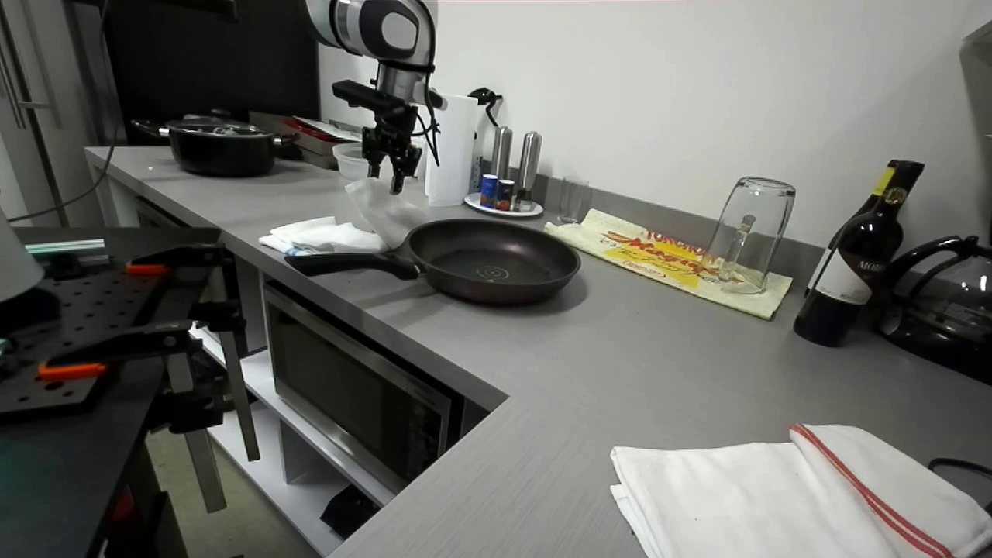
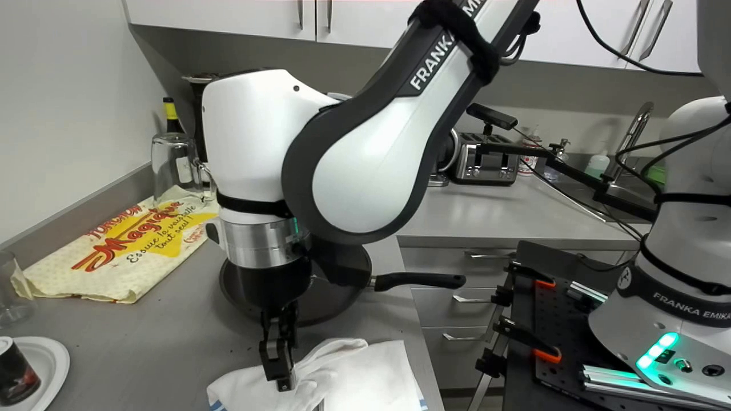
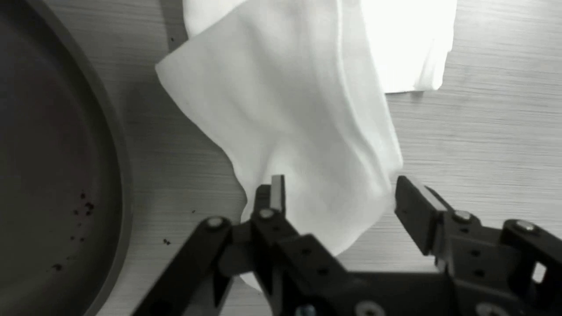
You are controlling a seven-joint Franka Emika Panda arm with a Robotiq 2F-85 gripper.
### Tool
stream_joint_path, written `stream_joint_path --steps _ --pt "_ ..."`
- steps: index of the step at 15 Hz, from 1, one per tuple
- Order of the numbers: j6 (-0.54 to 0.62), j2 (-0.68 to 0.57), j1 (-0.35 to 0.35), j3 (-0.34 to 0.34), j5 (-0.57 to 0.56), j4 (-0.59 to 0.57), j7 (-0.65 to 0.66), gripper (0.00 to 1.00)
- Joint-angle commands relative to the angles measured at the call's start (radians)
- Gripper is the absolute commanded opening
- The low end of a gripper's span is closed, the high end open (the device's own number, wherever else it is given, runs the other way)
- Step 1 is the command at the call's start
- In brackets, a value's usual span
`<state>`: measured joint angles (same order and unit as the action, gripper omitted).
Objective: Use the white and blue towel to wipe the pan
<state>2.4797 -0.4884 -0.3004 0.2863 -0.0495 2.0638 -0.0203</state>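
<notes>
Grey counter (image 1: 635,372), front edge: white-and-blue towel (image 3: 303,101) lay beside pan (image 1: 496,265), my pincer (image 3: 339,193) gaped over it. Judged: releasing step; pincer still opening.

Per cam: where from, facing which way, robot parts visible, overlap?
In an exterior view: above the grey counter, facing along it past the dark round frying pan; part of the white arm and black fingers show.
In an exterior view: behind the white towel with blue stripes, facing over it toward the silver toaster; arm, fingers and white base show.
Wrist view: on the wrist, facing down at towel and pan rim; fingers show.
Both exterior views share pan, towel and yellow printed cloth, from roughly opposite ends.
</notes>
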Motion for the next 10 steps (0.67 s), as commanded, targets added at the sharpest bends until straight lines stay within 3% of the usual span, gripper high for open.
stream_joint_path --steps 1,4,10 --pt "-0.009 0.053 0.046 0.038 0.08 0.02 -0.081 0.97" --pt "-0.044 0.111 0.079 0.052 0.118 0.049 -0.139 1.0" --pt "-0.18 0.349 0.138 0.019 0.082 0.245 -0.303 1.0"
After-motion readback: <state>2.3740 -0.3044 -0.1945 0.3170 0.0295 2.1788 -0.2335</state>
